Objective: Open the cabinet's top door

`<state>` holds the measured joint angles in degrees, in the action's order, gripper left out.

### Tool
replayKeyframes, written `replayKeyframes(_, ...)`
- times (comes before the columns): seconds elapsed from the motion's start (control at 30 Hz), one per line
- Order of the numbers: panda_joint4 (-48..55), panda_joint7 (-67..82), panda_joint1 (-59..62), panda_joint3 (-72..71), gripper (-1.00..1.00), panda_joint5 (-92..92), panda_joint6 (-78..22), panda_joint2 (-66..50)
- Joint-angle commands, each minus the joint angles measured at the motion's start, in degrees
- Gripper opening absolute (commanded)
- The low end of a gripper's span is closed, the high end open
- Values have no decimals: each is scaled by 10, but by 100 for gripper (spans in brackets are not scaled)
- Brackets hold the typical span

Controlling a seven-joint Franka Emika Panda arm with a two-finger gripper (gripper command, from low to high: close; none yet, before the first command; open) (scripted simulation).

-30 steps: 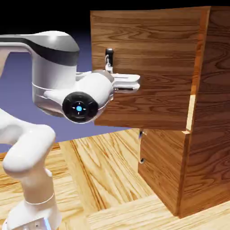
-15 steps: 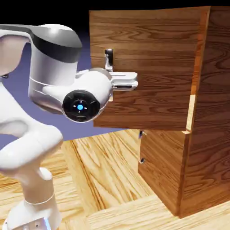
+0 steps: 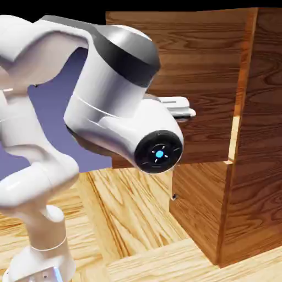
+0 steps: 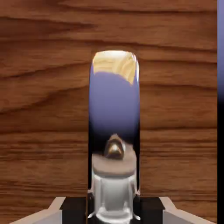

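Observation:
The cabinet (image 3: 256,143) of reddish-brown wood fills the exterior view's right. Its top door (image 3: 209,60) stands swung out from the cabinet body. My gripper (image 3: 183,106) reaches against the door's face, and my own forearm hides the handle in this view. In the hand view the slim silver bar handle (image 4: 113,144) stands upright and large between my gripper (image 4: 113,211) fingertips, with the dark pads (image 4: 76,210) pressed on both its sides. Wood grain of the door fills the rest of that view.
The shorter lower door (image 3: 201,206) sits shut below, with a small metal mount (image 3: 173,196) on its left edge. The wooden table (image 3: 126,212) spreads under the arm. My bulky white forearm (image 3: 121,104) hangs in front of the door.
My forearm has swung toward the exterior view's right and now covers the handle. The hand has moved right, and the top door's lower edge sits lower, swung further out.

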<state>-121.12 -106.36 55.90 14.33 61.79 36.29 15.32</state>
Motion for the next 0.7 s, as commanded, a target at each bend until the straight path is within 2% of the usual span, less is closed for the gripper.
replayKeyframes(0.0, 9, 0, -21, 15, -100, -9, 1, -5)
replayKeyframes(0.47, -49, -82, -311, 242, -100, -33, 139, 108)
replayKeyframes(0.57, -34, -81, -373, 300, -100, -37, 129, 97)
replayKeyframes(0.67, 21, -51, -410, 348, -100, -43, 66, 37)
